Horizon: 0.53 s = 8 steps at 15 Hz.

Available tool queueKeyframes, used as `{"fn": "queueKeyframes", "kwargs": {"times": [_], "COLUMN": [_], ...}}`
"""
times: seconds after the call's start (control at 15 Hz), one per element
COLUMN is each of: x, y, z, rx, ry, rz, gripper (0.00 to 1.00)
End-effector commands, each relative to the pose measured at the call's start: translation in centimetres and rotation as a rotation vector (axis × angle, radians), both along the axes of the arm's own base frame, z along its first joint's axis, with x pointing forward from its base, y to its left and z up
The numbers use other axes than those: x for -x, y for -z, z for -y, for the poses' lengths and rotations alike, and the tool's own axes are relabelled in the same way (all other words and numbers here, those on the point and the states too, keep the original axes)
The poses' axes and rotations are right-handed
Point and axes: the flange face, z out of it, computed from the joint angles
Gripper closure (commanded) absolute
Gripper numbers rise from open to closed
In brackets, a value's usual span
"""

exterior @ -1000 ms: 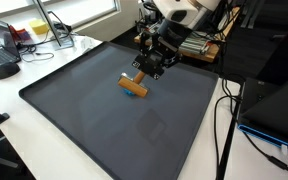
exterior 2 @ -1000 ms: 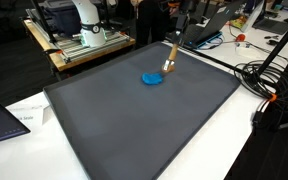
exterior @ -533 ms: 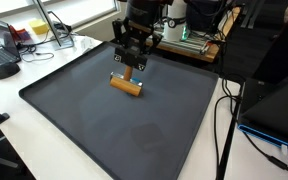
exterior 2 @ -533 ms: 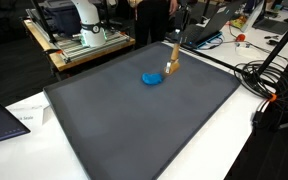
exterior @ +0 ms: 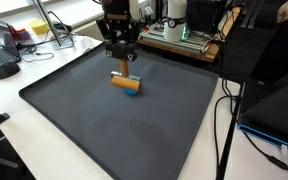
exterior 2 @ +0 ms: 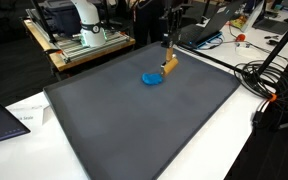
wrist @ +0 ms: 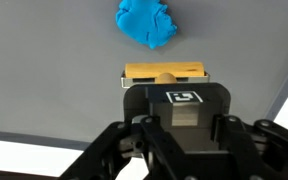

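I have the gripper [exterior: 121, 62] closed on the upright stem of a T-shaped tool of pale wood [exterior: 125, 84]. Its fingers are clamped on the stem from both sides, so the round roller hangs level below them. I hold it that way because a vertical stem keeps the roller's length parallel to the surface.

My landmark is the blue lump of soft, dough-like material [exterior 2: 154, 79]. In an exterior view the tool [exterior 2: 170, 66] hangs just beside the lump, on the side towards the far rim, and the gripper [exterior 2: 170, 45] is directly above it. In the wrist view the roller [wrist: 164, 73] lies square across the picture. The blue lump [wrist: 147, 22] sits just beyond it, and a thin strip of bare surface shows between them, so I judge them close but apart. The roller is held well above the surface, not resting on it.

Below both is a dark grey, shallow-rimmed tray [exterior: 84, 120], and the lump is near the tray's middle. Black cables [exterior 2: 259, 75] trail well off to one side of the lump, outside the tray.
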Motion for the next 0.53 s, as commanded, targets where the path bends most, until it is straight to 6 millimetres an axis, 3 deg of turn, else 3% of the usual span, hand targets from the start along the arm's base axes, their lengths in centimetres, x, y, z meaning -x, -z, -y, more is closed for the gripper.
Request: {"fn": "queueKeyframes", "kwargs": {"times": [0.0,0.47], "x": [1.5,2.2], "y": [-0.5,0.9], "z": [4.0,11.4], "rx": [-0.11,-0.256], "ry": [0.031,0.123], "rz": [0.012,0.005], "gripper": [0.78,0.78]}}
